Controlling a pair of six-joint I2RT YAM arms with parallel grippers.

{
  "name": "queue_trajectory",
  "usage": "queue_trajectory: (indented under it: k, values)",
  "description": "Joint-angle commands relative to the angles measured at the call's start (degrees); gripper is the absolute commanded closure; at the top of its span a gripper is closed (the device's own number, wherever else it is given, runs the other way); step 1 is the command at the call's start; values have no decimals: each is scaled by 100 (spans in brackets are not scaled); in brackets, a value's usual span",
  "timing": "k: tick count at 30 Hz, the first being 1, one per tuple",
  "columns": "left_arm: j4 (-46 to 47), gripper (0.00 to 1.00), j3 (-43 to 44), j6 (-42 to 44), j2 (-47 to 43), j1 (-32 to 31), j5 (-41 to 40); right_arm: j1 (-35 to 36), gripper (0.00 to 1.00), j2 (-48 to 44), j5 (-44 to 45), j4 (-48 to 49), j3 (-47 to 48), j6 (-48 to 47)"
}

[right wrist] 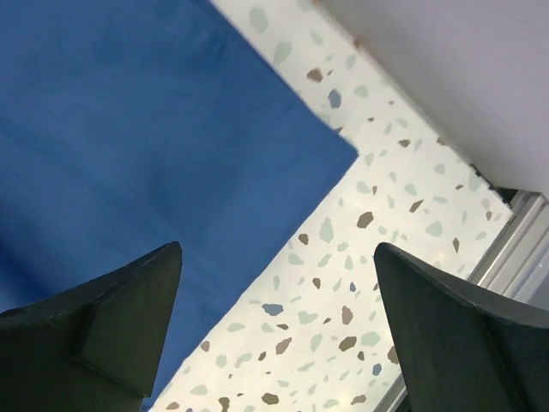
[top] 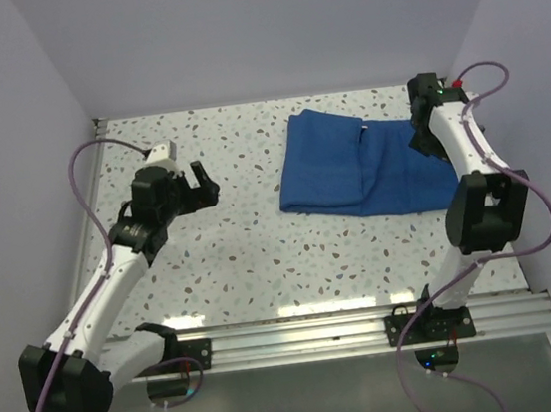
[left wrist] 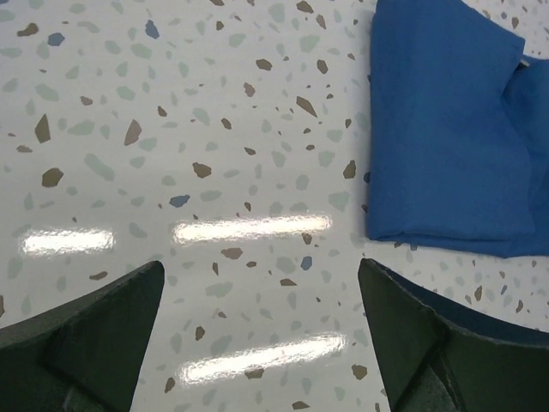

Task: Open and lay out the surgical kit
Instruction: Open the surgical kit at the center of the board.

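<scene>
No lettering, numbers or brand marks are coming through legibly in any of the three views. The only candidate is a small white tag [top: 362, 131], sitting toward twelve o'clock on the blue cloth wrap [top: 341, 168]. It is showing as a bare sliver, far too small for any print to be read, and the left wrist view is catching only its edge.

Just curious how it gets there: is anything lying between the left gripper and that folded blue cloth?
Nothing visible does. Only bare speckled table lies between the open left gripper and the blue cloth. The right gripper, also open, is over the cloth's corner.
</scene>
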Motion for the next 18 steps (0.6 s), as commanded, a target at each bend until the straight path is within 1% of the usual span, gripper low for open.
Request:
queue_trajectory:
  k: [1,2,3,4,5,6,7,8,9,10,11,12,13,14,15,16,18]
  values:
    - [444,0,465,629,707,-179,575,-3,1,-948,647,-69,292,344]
    - [523,0,701,709,909,-362,567,-3,1,-1228,639,37,248,291]
    - [524,0,851,797,1363,-460,567,-3,1,-1335,604,151,161,12]
    - [524,0,1018,972,1603,-565,567,-3,1,-1432,517,300,125,-121]
    - [532,0,1376,1069,1849,-827,532,-3,1,-1511,237,345,90,-323]
    - [533,0,1571,1166,2312,-978,453,-3,1,-1547,52,398,11,-412]
    - [533,0,1791,1332,2569,-1162,348,-3,1,-1573,-115,433,-50,-473]
    - [472,0,2280,1395,2824,-1512,286,-3,2,-1626,-535,442,-121,-448]
    - [410,0,2563,1430,3358,-1663,285,-3,3,-1661,-809,468,-347,-456]
    - [340,0,3167,1491,3633,-1804,285,-3,5,-1705,-1046,608,-489,-474]
    - [183,0,3477,1518,3896,-2075,285,15,6,-1766,-1318,670,-630,-430]
    - [103,0,3785,1544,4421,-2208,129,32,7,-1889,-1713,766,-953,-430]
    - [32,0,4362,1571,4670,-2340,84,50,9,-1960,-1847,889,-1078,-430]
    - [-116,0,4638,1571,4916,-2576,40,94,9,-2013,-1901,908,-1201,-395]
    - [-205,0,4902,1510,5362,-2683,-4,138,9,-2118,-2040,934,-1385,-412]
    - [-275,0,5365,1449,5576,-2780,-161,164,9,-2162,-2050,926,-1456,-447]
    - [-451,0,5790,1256,6119,-3026,-277,191,8,-2285,-2024,882,-1614,-526]
